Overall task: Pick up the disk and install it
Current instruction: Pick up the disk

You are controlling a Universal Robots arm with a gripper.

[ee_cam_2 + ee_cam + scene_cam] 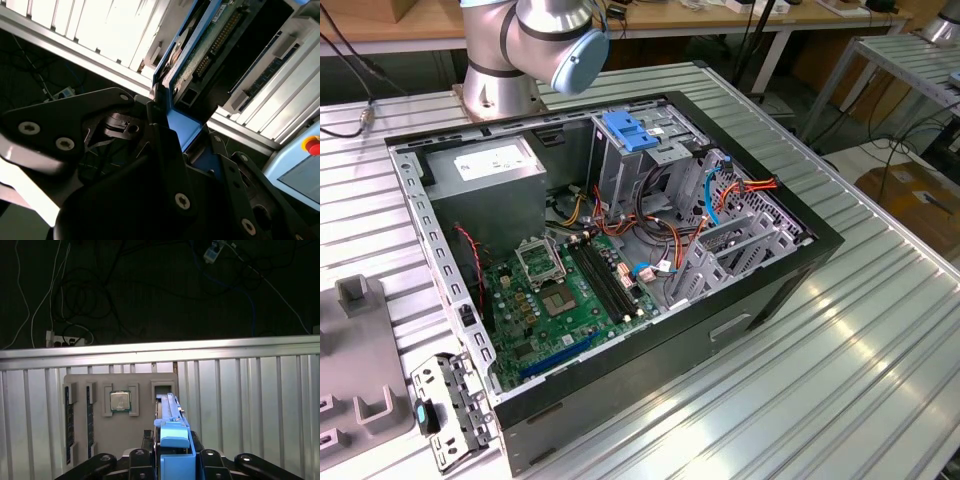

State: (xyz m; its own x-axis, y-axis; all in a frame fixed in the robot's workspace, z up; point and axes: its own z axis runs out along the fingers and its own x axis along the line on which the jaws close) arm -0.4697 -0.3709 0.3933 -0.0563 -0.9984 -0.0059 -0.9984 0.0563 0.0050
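**Desk:** What does the exterior view give us?

**Photographer:** An open computer case [620,405] lies on the ribbed tabletop [840,380], its motherboard [560,300] exposed and the arm [535,40] rising behind it. The grey drive cage [620,170] stands inside the case, with orange and red cables [665,235] strewn just beside it. A grey fixture tray [360,370] sits at the exterior view's left.

**Desk:** And the second wrist view?

**Photographer:** The hand [182,125] is clenched on the disk [197,55] by its blue carrier, with dark fingers [162,150] on either side. The drive's circuit board faces outward.

**Desk:** The first wrist view?

**Photographer:** The disk [170,415] stands edge-on in the hand [172,460], in front of the fixture tray [140,385]. A processor [120,401] and memory sticks [68,422] lie in the tray's nests. The slot beside the processor looks empty, so I judge the disk lifted clear.

**Desk:** So how is this step done well?

**Photographer:** As I read it, this is the carry. That calls for a firm, square hold on the carrier rather than the board. The disk should be kept from tilting, and the path should avoid those cables.
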